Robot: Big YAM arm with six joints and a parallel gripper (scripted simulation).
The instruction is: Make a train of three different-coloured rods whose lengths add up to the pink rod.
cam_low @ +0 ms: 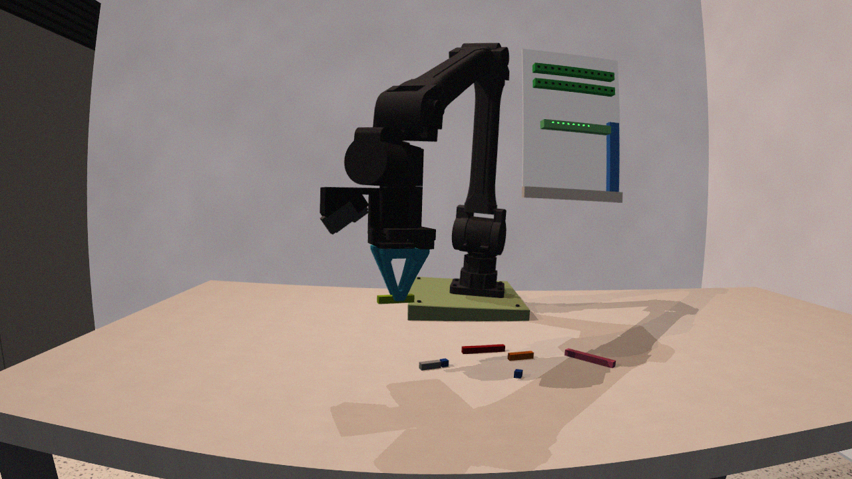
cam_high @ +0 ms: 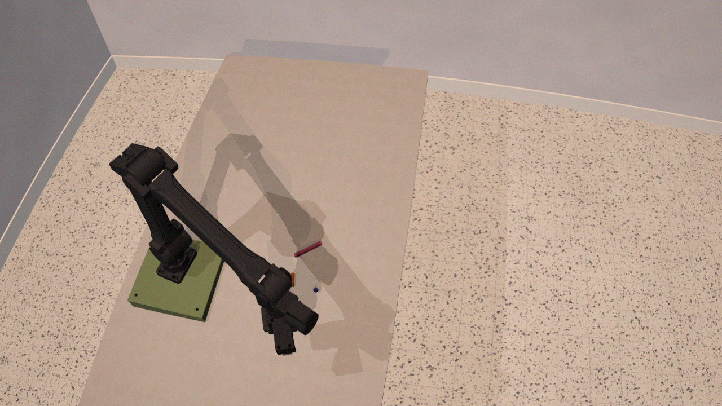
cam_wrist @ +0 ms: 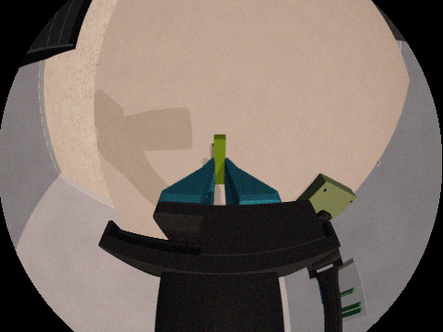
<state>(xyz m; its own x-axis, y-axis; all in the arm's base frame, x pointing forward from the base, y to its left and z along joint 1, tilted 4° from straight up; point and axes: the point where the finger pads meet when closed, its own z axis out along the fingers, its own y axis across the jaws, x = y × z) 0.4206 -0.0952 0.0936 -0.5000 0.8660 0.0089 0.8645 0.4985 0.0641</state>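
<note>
My gripper (cam_low: 397,293) is shut on the lime rod (cam_low: 392,298) and holds it above the table, left of the green base plate (cam_low: 468,302). In the wrist view the lime rod (cam_wrist: 220,159) sticks out between the teal fingers. The pink rod (cam_low: 590,357) lies flat at the right; it also shows in the overhead view (cam_high: 308,248). The red rod (cam_low: 482,348) and the orange rod (cam_low: 520,355) lie near the middle. The grey rod (cam_low: 428,364) has a blue rod (cam_low: 443,361) at its end. A second blue rod (cam_low: 518,373) lies alone.
In the overhead view my arm (cam_high: 216,237) hides the red and grey rods and part of the orange rod (cam_high: 292,278); the lone blue rod (cam_high: 316,290) shows beside it. A panel with green bars (cam_low: 572,125) stands behind the table.
</note>
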